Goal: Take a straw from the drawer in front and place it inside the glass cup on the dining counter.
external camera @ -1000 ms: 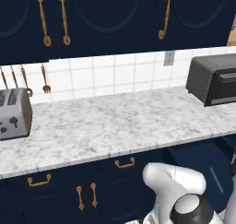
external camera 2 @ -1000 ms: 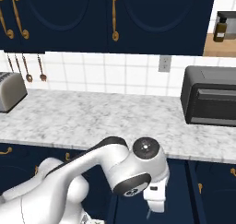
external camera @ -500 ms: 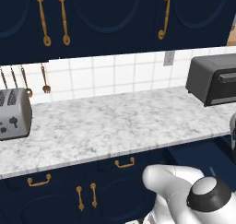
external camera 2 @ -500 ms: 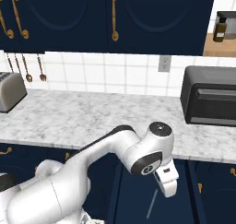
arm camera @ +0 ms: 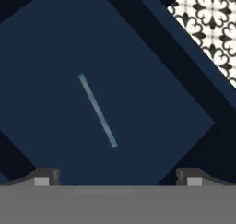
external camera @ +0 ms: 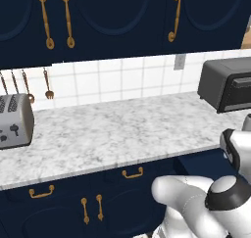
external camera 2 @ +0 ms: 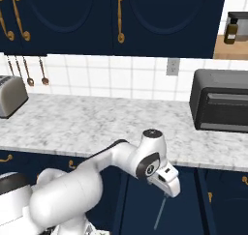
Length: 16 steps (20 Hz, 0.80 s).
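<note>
A long white-grey marble worktop (external camera: 122, 134) runs under navy wall cabinets (external camera 2: 97, 16) with brass handles, with a silver toaster (external camera: 14, 120) at its left end and a dark toaster oven (external camera 2: 220, 101) at its right, the oven cut off by the frame edge. The white robot arm (external camera 2: 116, 164) reaches forward and down below the worktop edge, its hand tilted over an open navy drawer (arm camera: 55, 43). The drawer's dark blue floor spreads wide in the hand view, turned diagonally, with its darker walls crossing the upper right and lower left corners and patterned floor tile (arm camera: 207, 20) showing beyond. On that floor lies the straw (arm camera: 97, 110), a thin pale blue stick, flat, alone and well clear of the walls; its long axis runs from upper left to lower right in the hand view. In the right base view it shows as a faint slanted line (external camera 2: 160, 213) just below the hand. The gripper (arm camera: 115, 178) hangs above the straw with its two dark fingertips (arm camera: 45, 176) spread wide apart, released and grasping nothing. The drawer's front and handle are hidden.
</note>
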{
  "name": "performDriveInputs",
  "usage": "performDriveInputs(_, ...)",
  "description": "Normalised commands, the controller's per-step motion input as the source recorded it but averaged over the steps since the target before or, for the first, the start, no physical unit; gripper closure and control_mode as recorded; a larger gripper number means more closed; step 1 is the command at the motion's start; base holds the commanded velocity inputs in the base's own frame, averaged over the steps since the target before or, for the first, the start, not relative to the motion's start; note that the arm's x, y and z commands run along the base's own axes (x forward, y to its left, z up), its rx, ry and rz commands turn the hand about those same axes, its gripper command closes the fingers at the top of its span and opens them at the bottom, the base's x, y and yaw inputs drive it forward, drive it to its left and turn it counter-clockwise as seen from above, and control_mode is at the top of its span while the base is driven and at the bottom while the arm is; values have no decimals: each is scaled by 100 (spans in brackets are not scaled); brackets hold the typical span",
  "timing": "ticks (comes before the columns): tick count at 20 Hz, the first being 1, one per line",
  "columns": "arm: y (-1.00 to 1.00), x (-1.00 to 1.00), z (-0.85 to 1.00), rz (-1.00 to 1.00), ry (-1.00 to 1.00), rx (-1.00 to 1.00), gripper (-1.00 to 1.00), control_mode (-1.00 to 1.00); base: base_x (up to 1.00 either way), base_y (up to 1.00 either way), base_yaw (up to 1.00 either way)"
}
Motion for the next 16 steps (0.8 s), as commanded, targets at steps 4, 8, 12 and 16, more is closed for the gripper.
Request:
performDriveInputs(4, -23, 0, -56, 32, -9, 15, -100, -100, 0, 0, 0)
performDriveInputs(8, -8, 24, -35, 28, -1, 2, -100, -100, 0, 0, 0)
performDriveInputs(12, 0, 41, -39, 21, 4, -1, -100, -100, 0, 0, 0)
performDriveInputs(16, 0, 32, -48, 17, 0, 0, -100, -100, 0, 0, 0)
